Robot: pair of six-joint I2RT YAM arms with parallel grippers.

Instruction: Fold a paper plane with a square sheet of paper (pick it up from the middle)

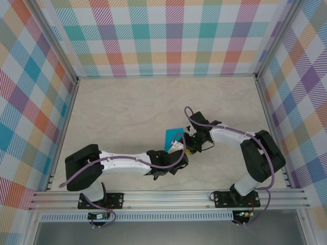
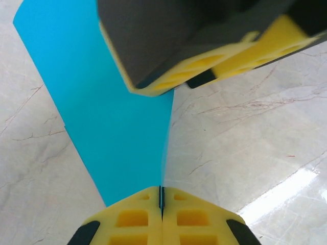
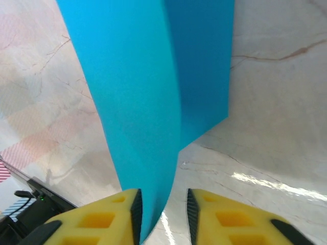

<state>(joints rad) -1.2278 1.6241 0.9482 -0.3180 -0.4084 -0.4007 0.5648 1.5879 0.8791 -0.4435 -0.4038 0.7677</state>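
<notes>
The teal sheet of paper (image 1: pixel 172 137), folded along a crease, is over the middle of the counter (image 1: pixel 122 107), between both arms. The left arm lies low and reaches to the right. In its wrist view the left gripper (image 2: pixel 161 198) is clenched on one edge of the paper. The right arm bends inward. Its wrist view shows the right gripper (image 3: pixel 163 204) released, with the fingers apart and the paper passing between them.

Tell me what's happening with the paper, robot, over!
Left claw shut on the teal paper. Right claw open, paper running between its fingers. Paper creased, two layers showing. Claws crowded close together, over.
</notes>
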